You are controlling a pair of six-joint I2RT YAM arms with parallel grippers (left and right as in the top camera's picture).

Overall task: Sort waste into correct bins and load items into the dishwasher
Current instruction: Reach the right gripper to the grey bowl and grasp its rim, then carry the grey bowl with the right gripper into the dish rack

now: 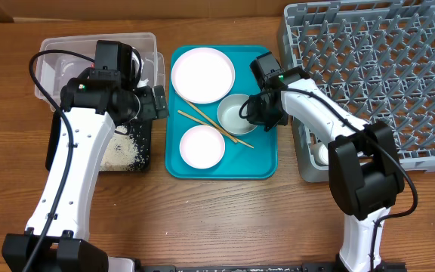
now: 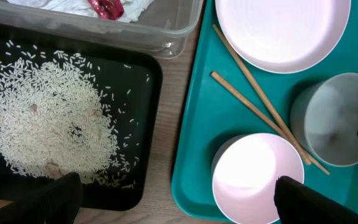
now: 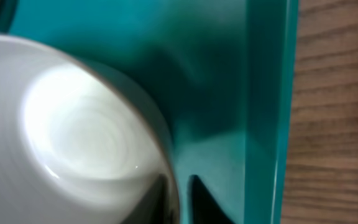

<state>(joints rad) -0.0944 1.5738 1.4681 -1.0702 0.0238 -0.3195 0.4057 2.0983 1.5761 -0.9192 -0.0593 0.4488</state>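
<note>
My right gripper (image 3: 178,200) is pinched together on the rim of the grey bowl (image 3: 79,137), one finger inside the wall and one outside. The bowl sits on the teal tray (image 3: 229,93), close to the tray's right-hand edge. I judge this to be the start of carrying it to the rack.

To do it well I should lift straight up first. A rim pinch lets a bowl swing, so a slow rise and a level wrist matter. The chopsticks (image 2: 260,113) lie just beside the bowl's left side and may run slightly under its edge. Dragging sideways could flick them off the tray.

Next along the tray, the white bowl (image 2: 258,177) sits in front and the plate (image 2: 283,28) behind, both clear of my path if I go right. The dish rack (image 1: 368,68) stands just beyond the tray's right edge. I should clear its wall with room to spare, then tip the bowl between the pegs before letting go.

Farther off, my left gripper (image 2: 182,202) hangs spread wide and empty, straddling the gap between the teal tray and the black tray (image 2: 151,99). The rice (image 2: 42,118) lies heaped in that black tray. Behind it the clear tub (image 2: 166,37) holds the napkin (image 2: 135,9) and the red wrapper (image 2: 106,7).
</note>
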